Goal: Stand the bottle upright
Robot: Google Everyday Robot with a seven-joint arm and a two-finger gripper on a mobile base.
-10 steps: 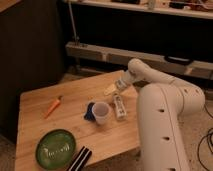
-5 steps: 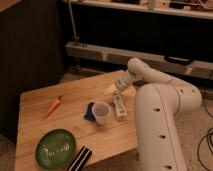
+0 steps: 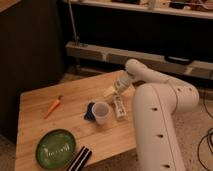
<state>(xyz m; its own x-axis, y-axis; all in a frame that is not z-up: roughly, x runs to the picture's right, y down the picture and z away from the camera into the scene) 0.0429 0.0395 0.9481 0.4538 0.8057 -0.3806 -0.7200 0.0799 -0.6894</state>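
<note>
Hand (image 3: 119, 90) is low over the right part of the desk (image 3: 75, 95), on the end of the white arm (image 3: 150, 80) that comes in from the right and bends down at the wrist. Can't tell if the hand is wide, narrow or holding anything; it blends with the wrist and the pale things under it.

Bottle (image 3: 119, 107) is lying on its side on the desk, not upright. Its long axis runs roughly away from the camera. Its far end sits right under the hand; can't tell if they touch. It is just right of the cup and near the desk's right edge, with the arm's big lower segment close on its right.

Other items on the desk:
- White cup (image 3: 101, 112): upright, open top, just left of the bottle, with a small gap between them.
- Blue object (image 3: 89, 111): against the cup's left side, partly hidden by it; can't identify it.
- Pale yellowish piece (image 3: 109, 92): just left of the hand; can't tell if it is a separate item or part of the hand.
- Carrot (image 3: 53, 105): left-centre of the desk, tilted, green end pointing up-right, well apart from the cup.
- Green plate (image 3: 55, 149): front-left, flat.
- Black striped item (image 3: 81, 158): at the front edge, just right of the plate.
</note>
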